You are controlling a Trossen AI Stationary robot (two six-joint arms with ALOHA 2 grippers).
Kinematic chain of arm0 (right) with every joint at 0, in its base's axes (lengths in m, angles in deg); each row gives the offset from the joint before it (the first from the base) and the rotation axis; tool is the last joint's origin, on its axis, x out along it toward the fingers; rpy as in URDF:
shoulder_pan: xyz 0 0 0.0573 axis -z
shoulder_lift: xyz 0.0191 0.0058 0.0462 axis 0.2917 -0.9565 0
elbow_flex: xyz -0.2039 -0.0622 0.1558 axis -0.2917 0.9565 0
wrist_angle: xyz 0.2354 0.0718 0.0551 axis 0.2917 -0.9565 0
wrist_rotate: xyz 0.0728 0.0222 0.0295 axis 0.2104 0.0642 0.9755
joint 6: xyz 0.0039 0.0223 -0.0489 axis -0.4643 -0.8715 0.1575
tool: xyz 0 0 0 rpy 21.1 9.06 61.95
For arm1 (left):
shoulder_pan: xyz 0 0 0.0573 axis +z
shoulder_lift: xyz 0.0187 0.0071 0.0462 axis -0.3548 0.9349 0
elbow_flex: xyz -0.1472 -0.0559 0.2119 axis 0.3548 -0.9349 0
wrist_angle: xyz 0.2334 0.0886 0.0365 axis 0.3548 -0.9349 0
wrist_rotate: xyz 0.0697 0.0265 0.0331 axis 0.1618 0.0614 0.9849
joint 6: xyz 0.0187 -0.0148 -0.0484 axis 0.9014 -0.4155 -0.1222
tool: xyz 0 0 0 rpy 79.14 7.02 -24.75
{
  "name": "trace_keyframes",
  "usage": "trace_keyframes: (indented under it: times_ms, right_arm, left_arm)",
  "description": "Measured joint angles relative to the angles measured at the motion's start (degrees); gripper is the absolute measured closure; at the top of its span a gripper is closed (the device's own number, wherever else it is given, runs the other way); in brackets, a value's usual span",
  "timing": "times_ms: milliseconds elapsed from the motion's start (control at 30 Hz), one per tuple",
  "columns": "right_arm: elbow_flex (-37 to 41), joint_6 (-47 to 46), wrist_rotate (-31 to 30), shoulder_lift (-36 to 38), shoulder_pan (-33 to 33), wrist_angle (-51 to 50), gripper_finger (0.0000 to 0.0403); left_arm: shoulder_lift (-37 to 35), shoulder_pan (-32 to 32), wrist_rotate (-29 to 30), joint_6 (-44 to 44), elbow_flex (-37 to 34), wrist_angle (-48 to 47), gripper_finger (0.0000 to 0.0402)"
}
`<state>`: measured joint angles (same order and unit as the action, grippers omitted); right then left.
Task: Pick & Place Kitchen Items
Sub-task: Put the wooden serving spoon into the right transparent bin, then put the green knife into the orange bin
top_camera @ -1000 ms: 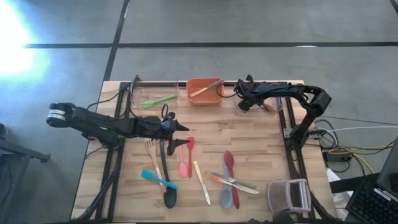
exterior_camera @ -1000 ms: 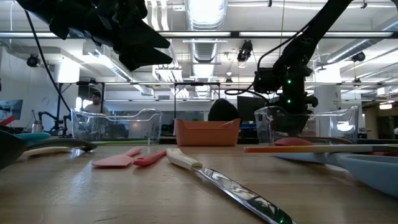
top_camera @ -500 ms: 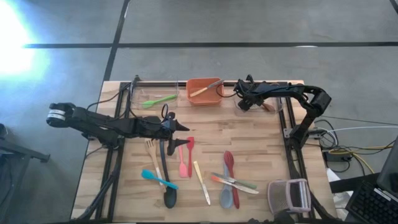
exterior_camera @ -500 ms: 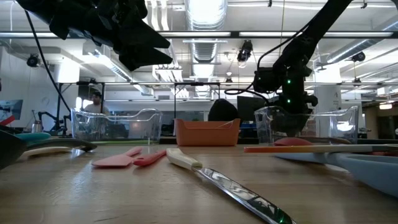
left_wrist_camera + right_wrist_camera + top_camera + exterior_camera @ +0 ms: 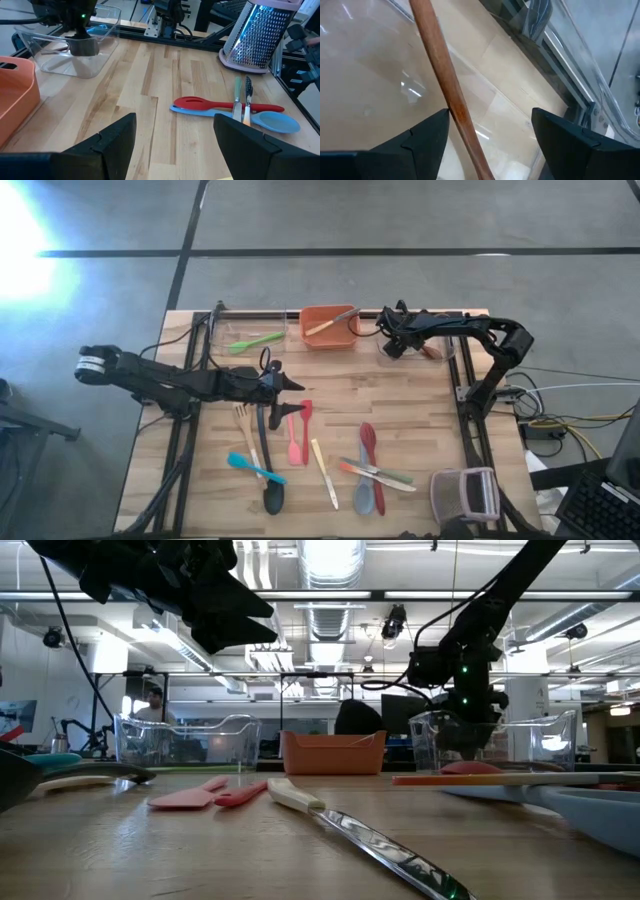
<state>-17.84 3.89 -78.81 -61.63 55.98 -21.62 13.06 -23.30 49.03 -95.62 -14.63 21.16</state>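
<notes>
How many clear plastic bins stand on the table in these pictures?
2. The left clear bin stands at the back edge of the table, left of the orange bin; the right clear bin stands right of it. None seems hidden.

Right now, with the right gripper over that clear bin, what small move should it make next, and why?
Probably lift the right gripper straight up out of the clear bin. Its fingers are open, with the wooden handle lying loose between them on the bin's floor, so that piece looks delivered. More utensils, such as the red spoon, wait on the table.
</notes>
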Motion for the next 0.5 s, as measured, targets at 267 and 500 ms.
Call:
trace_keyframes:
  times_ms: [267, 500]
  right_arm:
    - [0.0, 5.06, 1.21, 1.72, 0.0, -0.05, 0.0169]
    - [-0.07, 9.85, 3.48, 3.78, 0.37, -0.01, 0.0166]
  left_arm:
    - [0.0, 0.0, 0.01, 0.26, 0.0, -0.01, 0.0133]
    - [0.0, 0.0, -0.01, 0.24, 0.0, -0.03, 0.0133]
